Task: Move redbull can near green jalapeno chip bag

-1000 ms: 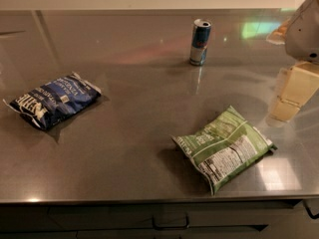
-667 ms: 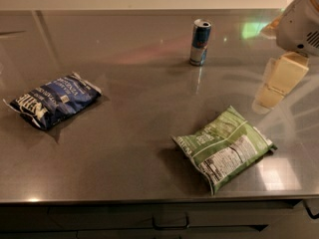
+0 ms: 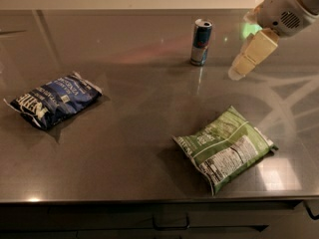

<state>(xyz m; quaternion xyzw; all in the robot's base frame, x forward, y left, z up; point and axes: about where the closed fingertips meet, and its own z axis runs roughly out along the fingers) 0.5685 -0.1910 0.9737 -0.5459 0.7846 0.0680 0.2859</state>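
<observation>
The robot's gripper [image 3: 242,65], a pale cream pincer on a white arm reaching in from the upper right corner, hangs above the far right part of the table. It points down and to the left. It holds nothing. It is released, not clenched.

Over the last second it has travelled from the right edge, where it hung between the can and the green bag, up and leftward toward the can. It is now near the can's right side, but apart from it and touching nothing.

The redbull can [image 3: 201,42] stands upright just left of the gripper, near the back of the steel table [image 3: 139,138], its blue and silver side facing the room. It has not moved.

The green jalapeno chip bag [image 3: 225,148] lies flat near the front edge, label panel up, well apart from the can and toward the viewer. It too is unmoved.

A dark blue chip bag [image 3: 55,99] lies far off on the left.

My reading is that the approach to the can is under way and nearly closed. The grasp, the carry forward and the setting down beside the green bag all remain.
</observation>
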